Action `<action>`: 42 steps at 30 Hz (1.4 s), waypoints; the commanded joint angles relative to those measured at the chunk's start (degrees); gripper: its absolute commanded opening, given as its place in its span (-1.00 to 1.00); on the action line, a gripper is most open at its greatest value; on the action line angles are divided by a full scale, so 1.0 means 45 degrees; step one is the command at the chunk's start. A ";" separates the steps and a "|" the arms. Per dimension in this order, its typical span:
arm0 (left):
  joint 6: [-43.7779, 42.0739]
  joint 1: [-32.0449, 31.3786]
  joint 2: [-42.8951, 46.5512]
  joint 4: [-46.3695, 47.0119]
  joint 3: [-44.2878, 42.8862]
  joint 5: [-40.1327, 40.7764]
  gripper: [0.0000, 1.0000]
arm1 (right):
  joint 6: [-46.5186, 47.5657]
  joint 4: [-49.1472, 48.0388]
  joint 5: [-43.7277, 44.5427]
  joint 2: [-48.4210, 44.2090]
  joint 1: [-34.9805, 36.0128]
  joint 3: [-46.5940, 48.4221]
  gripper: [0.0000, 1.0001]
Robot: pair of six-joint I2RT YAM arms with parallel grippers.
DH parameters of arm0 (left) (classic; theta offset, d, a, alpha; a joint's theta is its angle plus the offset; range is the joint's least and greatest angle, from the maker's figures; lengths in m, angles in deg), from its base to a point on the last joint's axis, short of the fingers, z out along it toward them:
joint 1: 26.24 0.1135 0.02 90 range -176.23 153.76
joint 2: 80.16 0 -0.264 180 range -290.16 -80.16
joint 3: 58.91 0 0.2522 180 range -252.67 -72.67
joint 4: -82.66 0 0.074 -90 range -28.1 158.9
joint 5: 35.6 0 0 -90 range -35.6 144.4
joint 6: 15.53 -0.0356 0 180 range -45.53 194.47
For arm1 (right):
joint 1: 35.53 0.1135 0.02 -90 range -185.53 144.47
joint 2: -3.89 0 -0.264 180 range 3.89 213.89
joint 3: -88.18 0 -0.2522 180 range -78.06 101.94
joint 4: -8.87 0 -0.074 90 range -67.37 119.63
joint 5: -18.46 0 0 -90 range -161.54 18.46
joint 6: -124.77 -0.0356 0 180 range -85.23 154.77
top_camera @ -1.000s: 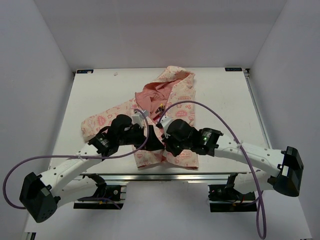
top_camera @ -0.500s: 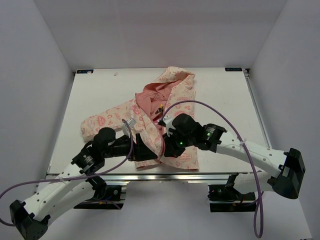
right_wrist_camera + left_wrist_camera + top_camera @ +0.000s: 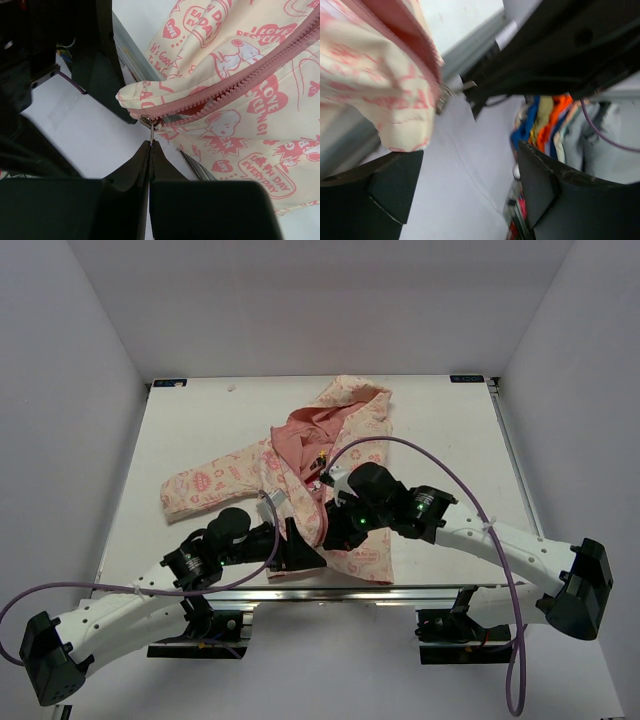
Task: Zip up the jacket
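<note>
The jacket (image 3: 345,430), cream with pink prints, lies on the white table (image 3: 200,420) with its hood at the far end and one sleeve out to the left. Its pink zipper (image 3: 235,85) runs down to the hem at the near edge. My right gripper (image 3: 151,145) is shut on the metal zipper pull (image 3: 151,134), just under the slider (image 3: 146,122). In the top view the right gripper (image 3: 330,530) sits over the hem. My left gripper (image 3: 300,552) is beside it at the hem corner (image 3: 395,115). In its wrist view the left gripper (image 3: 467,155) is open, nothing between its fingers (image 3: 380,185).
The table's metal front rail (image 3: 420,592) runs just below the hem. Purple cables (image 3: 440,465) loop over both arms. White walls close in the table on three sides. Coloured clutter (image 3: 545,120) shows below the table edge in the left wrist view.
My left arm has drawn back toward the near edge, and its gripper has slid off the jacket front to the hem corner. The right gripper shifted slightly, still pinching the pull.
</note>
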 commanded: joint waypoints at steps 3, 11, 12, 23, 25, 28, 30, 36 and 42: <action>-0.0321 -0.0101 0.0043 0.0857 0.0088 0.2397 0.60 | -0.0365 -0.0857 -0.0576 -0.0671 -0.0031 -0.0039 -1.00; -0.1024 -0.0101 -0.0406 0.1385 -0.0165 0.3279 0.42 | -0.0443 -0.0779 -0.0635 -0.0788 -0.0070 -0.0137 -1.00; -0.1063 -0.0101 -0.0484 0.1427 -0.0184 0.3201 0.36 | -0.0424 -0.0779 -0.0615 -0.0769 -0.0089 -0.0156 -1.00; -0.0927 -0.0101 0.0101 0.1701 0.0128 0.3434 -0.51 | -0.0385 -0.0778 -0.0185 -0.0632 -0.0441 -0.0293 -1.00; -0.0927 -0.0101 0.0082 0.1642 0.0148 0.3454 -0.55 | -0.0365 -0.0895 -0.0399 -0.0612 -0.0441 -0.0273 -1.00; -0.0946 -0.0120 -0.0190 0.1740 0.0167 0.3396 -1.00 | -0.0345 -0.0954 -0.0265 -0.0612 -0.0441 -0.0215 -1.00; -0.1063 -0.0120 -0.0328 0.1856 0.0128 0.3221 -1.00 | -0.0307 -0.0935 -0.0108 -0.0631 -0.0460 -0.0195 -1.00; -0.1122 -0.0101 0.0120 0.0785 0.0031 0.3551 -1.00 | -0.0385 -0.0878 0.3069 -0.0710 -0.0441 -0.0020 -1.00; -0.0829 -0.0120 0.0317 -0.0641 -0.0359 0.2967 -1.00 | -0.0072 -0.0563 0.7155 0.0089 -0.0090 0.0449 -1.00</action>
